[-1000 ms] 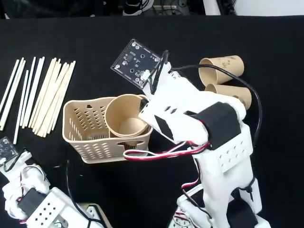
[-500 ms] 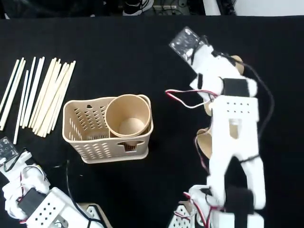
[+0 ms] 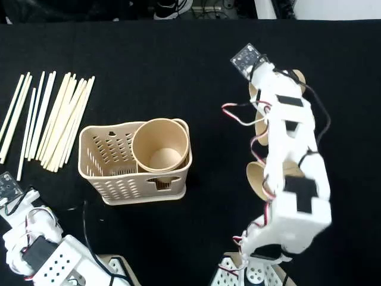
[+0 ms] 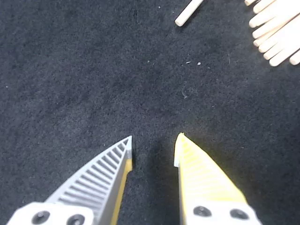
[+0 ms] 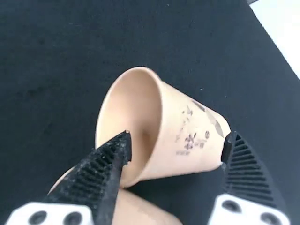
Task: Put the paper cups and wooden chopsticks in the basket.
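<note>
A beige slotted basket (image 3: 113,161) stands left of centre with one paper cup (image 3: 161,145) upright inside it. Several wooden chopsticks (image 3: 50,119) lie in a loose row at the far left. My right arm (image 3: 286,143) stretches over the cups at the right. Between its spread black fingers, my right gripper (image 5: 178,140) is open around a paper cup (image 5: 159,133) lying on its side. Another cup (image 3: 256,179) lies nearer the arm's base, partly hidden. My left gripper (image 4: 154,139) is partly open just above bare cloth, near some chopstick ends (image 4: 276,28).
The black cloth (image 3: 149,65) covers the whole table. A further cup (image 5: 136,211) lies just beside the one between the right fingers. The left arm's base (image 3: 36,250) sits at the front left corner. A single chopstick tip (image 4: 190,11) lies apart from the others.
The right arm has left the basket, with the cup staying inside it, and swung right and back until it stands over the lying cups. The left arm has not moved.
</note>
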You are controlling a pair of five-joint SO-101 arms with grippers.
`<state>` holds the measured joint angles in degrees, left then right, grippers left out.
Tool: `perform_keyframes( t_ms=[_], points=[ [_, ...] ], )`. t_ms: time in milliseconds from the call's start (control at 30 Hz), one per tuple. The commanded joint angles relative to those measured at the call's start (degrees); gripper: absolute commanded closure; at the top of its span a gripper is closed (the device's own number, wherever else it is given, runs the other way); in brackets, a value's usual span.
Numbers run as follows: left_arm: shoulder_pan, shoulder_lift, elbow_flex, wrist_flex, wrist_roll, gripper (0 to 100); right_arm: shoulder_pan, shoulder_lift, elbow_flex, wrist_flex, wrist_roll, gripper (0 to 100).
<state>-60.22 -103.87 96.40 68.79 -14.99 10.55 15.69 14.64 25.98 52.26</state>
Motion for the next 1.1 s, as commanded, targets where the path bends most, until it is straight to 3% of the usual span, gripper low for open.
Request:
perform_keyframes(
  t_ms=[0,233,433,700,900,1067],
  points=[
    [0.6,-0.4,1.0,-0.4,-0.4,85,1.4,2.8,-7.8,-0.8,-1.8,68.1],
    [0.6,-0.4,1.0,-0.4,-0.4,85,1.9,3.8,-9.4,-1.8,-1.8,71.2],
    [0.6,-0.4,1.0,-0.4,-0.4,85,2.0,3.8,-9.1,-5.0,-2.1,99.3],
    [0.6,-0.4,1.0,-0.4,-0.4,85,4.7,2.9,-9.1,-4.8,-2.5,98.8],
    [0.6,-0.4,1.0,-0.4,-0.4,85,6.2,-8.3,-6.4,-3.8,-12.9,98.8],
    [0.5,-0.4,1.0,-0.4,-0.4,85,4.6,-21.5,-4.3,6.5,-18.1,98.8]
  ],
)
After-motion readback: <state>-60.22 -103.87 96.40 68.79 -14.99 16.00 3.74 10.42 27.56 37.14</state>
